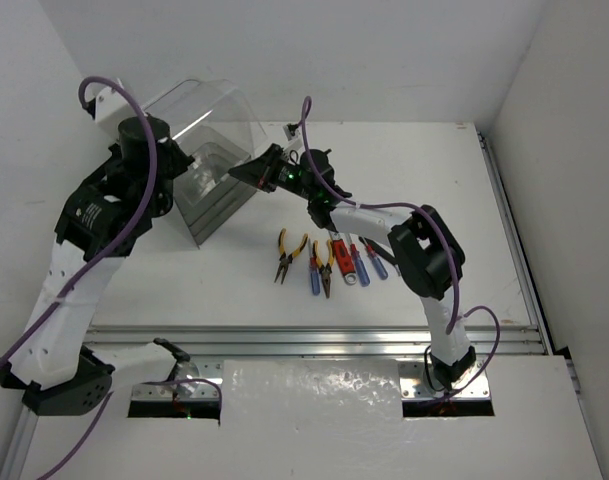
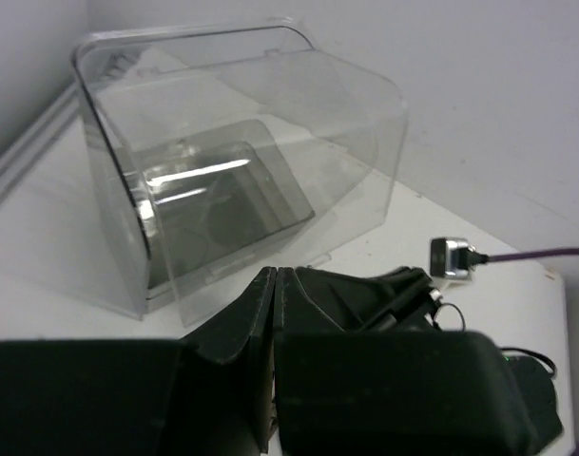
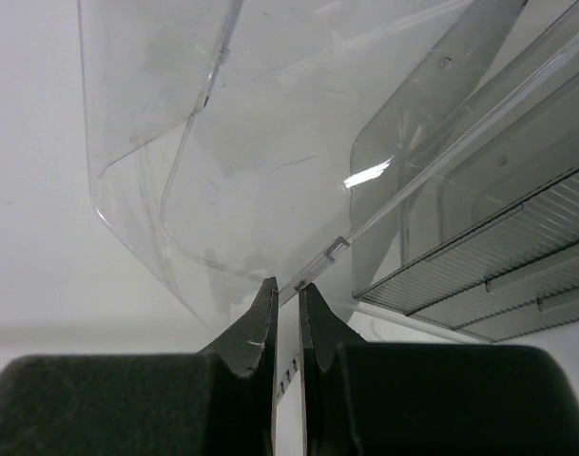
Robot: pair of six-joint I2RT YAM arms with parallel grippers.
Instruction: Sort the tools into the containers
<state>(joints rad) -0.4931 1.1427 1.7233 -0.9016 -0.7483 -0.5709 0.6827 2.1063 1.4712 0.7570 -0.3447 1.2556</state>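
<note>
A row of small hand tools lies mid-bench (image 1: 184,290): two yellow-handled pliers (image 1: 289,255), blue-handled screwdrivers (image 1: 312,278) and a red-handled tool (image 1: 341,250). Beyond them, the right gripper (image 3: 287,287) has its jaws pinched on the raised lid's (image 3: 222,142) edge. The lid belongs to the large clear plastic box with rounded corners (image 1: 209,165) at the far left. The left gripper (image 2: 275,275) hangs near the box, jaws pressed together on nothing.

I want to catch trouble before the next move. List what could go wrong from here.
1. The right gripper seems shut on only the thin edge of the clear box's lid; it could slip and the lid drop.
2. The left gripper is shut, holding nothing, close beside the right one; the two may collide.
3. The tools lie tightly side by side, so picking one may nudge its neighbours.
</note>
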